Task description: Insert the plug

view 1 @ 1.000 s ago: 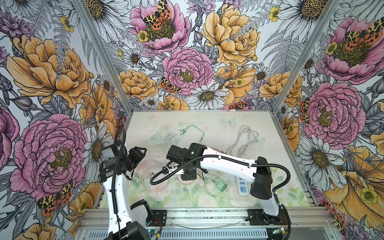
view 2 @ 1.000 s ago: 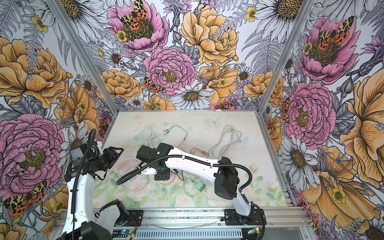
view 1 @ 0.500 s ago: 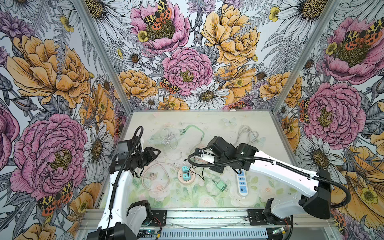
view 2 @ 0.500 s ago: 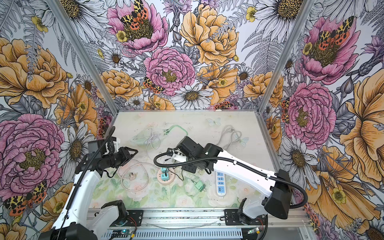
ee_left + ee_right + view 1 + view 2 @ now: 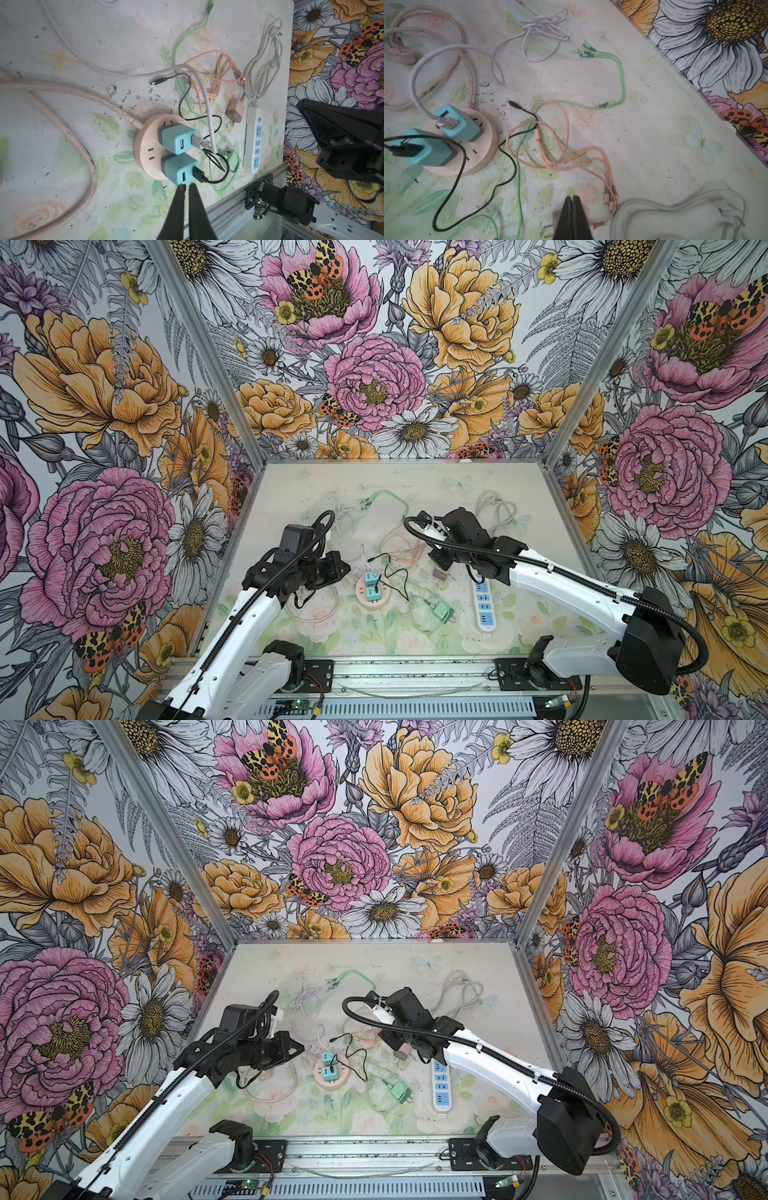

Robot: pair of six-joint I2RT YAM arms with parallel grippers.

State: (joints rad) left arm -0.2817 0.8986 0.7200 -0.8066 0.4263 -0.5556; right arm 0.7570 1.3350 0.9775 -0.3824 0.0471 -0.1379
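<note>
A round pink socket (image 5: 376,605) (image 5: 145,149) lies mid-table with two teal charger plugs (image 5: 176,139) (image 5: 178,168) seated upright in it. A white cable runs into one and a black cable into the other. My left gripper (image 5: 186,186) (image 5: 345,568) is shut and empty, its tips well above the table, left of the socket. A loose pink charger plug (image 5: 439,573) (image 5: 556,216) lies on its side, prongs showing. My right gripper (image 5: 573,197) hovers right over it, shut, with nothing between its fingers. A green charger (image 5: 441,611) lies loose near the front.
A white power strip (image 5: 484,605) (image 5: 254,141) lies right of the socket. Loose cables spread over the table: orange (image 5: 560,149), green (image 5: 620,83), lilac (image 5: 542,27), grey (image 5: 675,209), and the socket's thick pink cord (image 5: 62,97). Flowered walls close three sides.
The right arm has drawn back from over the socket to the right side, above the pink charger. The left arm has swung in toward the socket. Both grippers have closed.
</note>
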